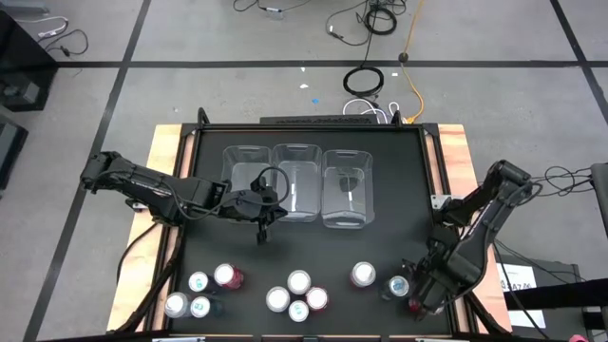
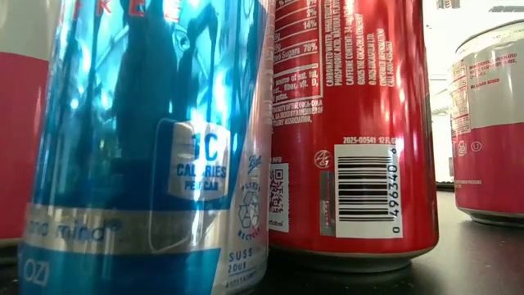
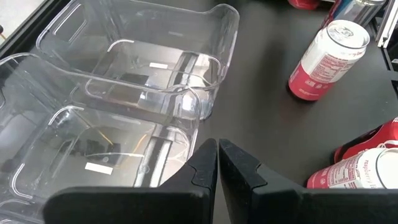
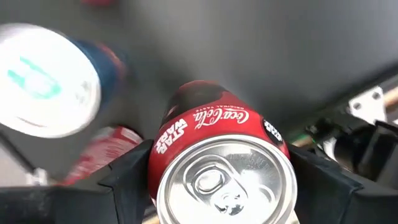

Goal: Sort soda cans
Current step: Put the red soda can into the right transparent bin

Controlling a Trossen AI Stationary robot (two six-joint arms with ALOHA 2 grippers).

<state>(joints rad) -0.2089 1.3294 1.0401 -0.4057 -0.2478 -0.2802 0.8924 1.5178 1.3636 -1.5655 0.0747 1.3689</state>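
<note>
Several soda cans stand upright on the black table near its front edge, in a left cluster (image 1: 199, 293), a middle cluster (image 1: 298, 296) and a pair at the right (image 1: 380, 279). My right gripper (image 1: 418, 302) at the near right corner is shut on a red soda can (image 4: 214, 134). A silver-blue can (image 4: 43, 81) stands beside it. My left gripper (image 1: 261, 228) hangs shut and empty just in front of the clear bins (image 1: 296, 179). The left wrist view shows its fingers (image 3: 217, 165) closed together. My right gripper pinches the red can's upper side wall (image 4: 158, 146) between its two fingers (image 4: 127, 171), one on each side just under the silver top. The fingers come from above, pointing down. The can stays upright and appears lifted off the table.
Three clear plastic bins (image 3: 137, 68) stand side by side in the table's far middle. The low view is filled by a silver-blue can (image 2: 147, 147), a red can (image 2: 352, 123) and a pink-and-white can (image 2: 491, 123). Wooden rails (image 1: 163, 171) border the table's left and right.
</note>
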